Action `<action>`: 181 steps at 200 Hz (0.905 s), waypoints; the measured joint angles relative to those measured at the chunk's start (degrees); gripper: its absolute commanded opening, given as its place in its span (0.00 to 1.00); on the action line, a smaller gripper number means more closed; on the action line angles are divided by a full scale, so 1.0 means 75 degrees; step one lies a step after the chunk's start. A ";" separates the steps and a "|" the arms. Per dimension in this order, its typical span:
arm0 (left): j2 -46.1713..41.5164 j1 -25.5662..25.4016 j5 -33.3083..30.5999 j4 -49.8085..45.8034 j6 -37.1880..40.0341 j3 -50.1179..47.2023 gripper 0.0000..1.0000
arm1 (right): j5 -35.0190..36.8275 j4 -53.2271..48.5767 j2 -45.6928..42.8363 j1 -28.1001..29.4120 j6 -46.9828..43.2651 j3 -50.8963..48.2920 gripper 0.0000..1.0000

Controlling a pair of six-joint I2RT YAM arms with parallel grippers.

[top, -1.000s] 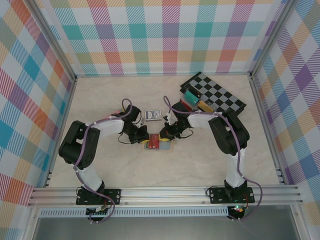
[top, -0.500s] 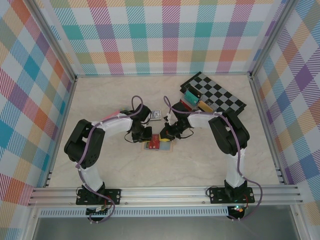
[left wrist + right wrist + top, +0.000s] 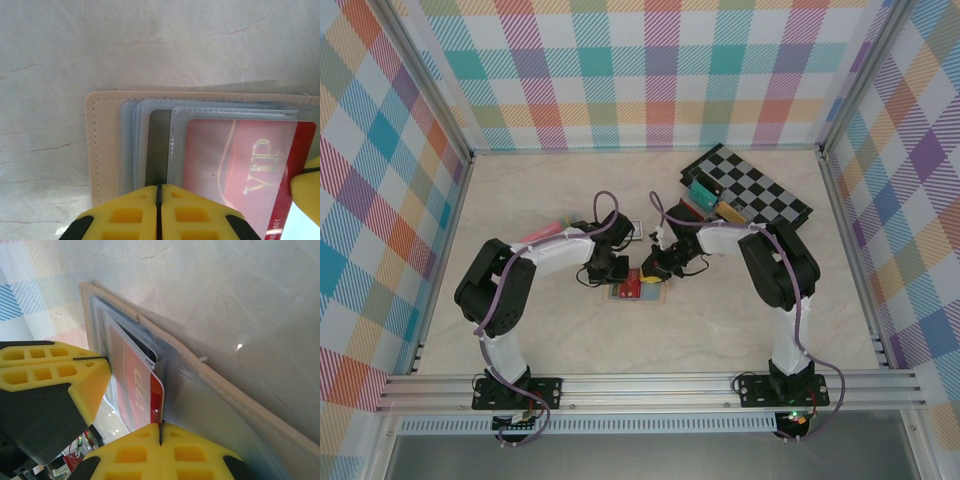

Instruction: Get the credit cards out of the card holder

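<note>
The tan card holder lies open on the table between both arms. In the left wrist view its tan edge and clear sleeves show, with a red credit card marked VIP sticking out of one sleeve to the right. My left gripper is shut on a clear sleeve's near edge. My right gripper is shut on the red card's exposed corner, beside the holder's inner lining. From above, the left gripper and right gripper meet over the red card.
A white-and-grey playing-card pack lies just behind the left wrist. A chessboard and a clear rack of coloured cards stand at the back right. A pink object peeks out beside the left forearm.
My left gripper has turned at the card holder's left side, and now covers that end. The right gripper has stayed at the holder.
</note>
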 measured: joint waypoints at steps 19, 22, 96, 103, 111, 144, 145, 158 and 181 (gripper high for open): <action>0.0015 -0.0020 -0.0050 -0.0003 0.0000 0.0009 0.07 | -0.0050 -0.0096 0.0000 -0.0052 -0.0076 0.0003 0.00; 0.0015 -0.0020 -0.0050 -0.0003 -0.0003 0.0012 0.07 | -0.0052 -0.0111 0.0000 -0.0058 -0.0093 0.0003 0.00; 0.0067 -0.0020 -0.0026 -0.0058 -0.0003 0.0090 0.07 | -0.0201 -0.0160 0.0000 -0.0105 -0.0087 0.0003 0.27; 0.0070 -0.0020 -0.0023 -0.0058 -0.0003 0.0090 0.07 | -0.0221 -0.0149 0.0000 -0.0105 -0.0076 0.0003 0.28; 0.0073 -0.0020 -0.0020 -0.0058 -0.0006 0.0090 0.07 | -0.0230 -0.0140 0.0000 -0.0099 -0.0064 0.0003 0.29; 0.0073 -0.0020 -0.0020 -0.0058 -0.0006 0.0093 0.07 | -0.0256 -0.0090 0.0003 -0.0038 -0.0061 0.0003 0.29; 0.0073 -0.0020 -0.0020 -0.0058 -0.0006 0.0090 0.07 | -0.0256 -0.0087 0.0003 -0.0038 -0.0061 0.0003 0.28; 0.0073 -0.0020 -0.0020 -0.0058 -0.0006 0.0090 0.07 | -0.0283 -0.0026 0.0015 -0.0015 -0.0055 0.0003 0.27; 0.0076 -0.0020 -0.0017 -0.0055 -0.0009 0.0090 0.07 | -0.0321 0.0082 0.0067 0.0032 -0.0003 0.0003 0.20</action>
